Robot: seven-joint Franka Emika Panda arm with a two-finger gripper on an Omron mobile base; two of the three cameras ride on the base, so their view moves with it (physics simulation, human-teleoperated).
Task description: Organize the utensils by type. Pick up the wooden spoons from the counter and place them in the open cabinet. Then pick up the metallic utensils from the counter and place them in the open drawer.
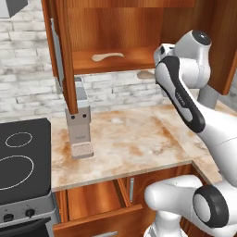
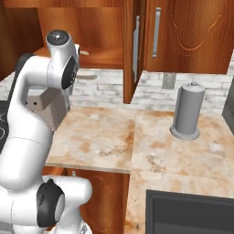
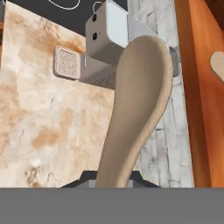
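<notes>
From the left base view I see one spoon (image 1: 108,56) already on the cabinet shelf (image 1: 115,62). In the hand view my fingers (image 3: 111,177) are clamped on a second spoon (image 3: 138,105) that runs up from them above the counter (image 3: 39,113). I should lift higher, clear the shelf lip, then release beside the first.

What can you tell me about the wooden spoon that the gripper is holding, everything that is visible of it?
The wooden spoon is pale tan, matte and smooth, like light wood. In the hand view its handle rises from between the fingers of the gripper, which is shut on it, and widens into a rounded, flat-looking bowl. It is held in the air above the counter, close to the open cabinet. From the left base view its tip shows just below the cabinet shelf. Nothing else touches it.
</notes>
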